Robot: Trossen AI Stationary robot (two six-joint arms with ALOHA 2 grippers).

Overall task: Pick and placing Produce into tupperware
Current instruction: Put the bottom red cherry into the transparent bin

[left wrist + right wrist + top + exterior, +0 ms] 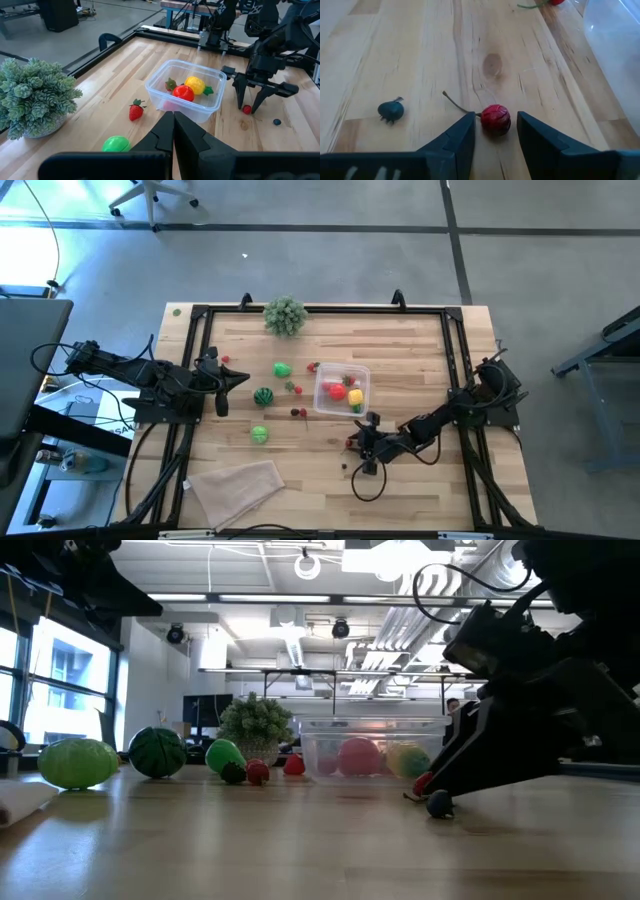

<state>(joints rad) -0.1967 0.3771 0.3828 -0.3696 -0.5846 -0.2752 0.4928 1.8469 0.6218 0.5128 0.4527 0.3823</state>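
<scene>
The clear tupperware stands right of the table's middle, with a red piece and a yellow piece inside. My right gripper is open, low over the table just near of the tupperware. Its two fingers stand on either side of a small red cherry that lies on the wood, and a thin gap shows on each side. A small dark blue berry lies beside it. My left gripper is shut and empty, waiting at the table's left side.
Loose produce lies left of the tupperware: a dark green ball, a green piece, a light green ball, a strawberry and small red berries. A bushy plant stands at the far edge. A beige cloth lies near left.
</scene>
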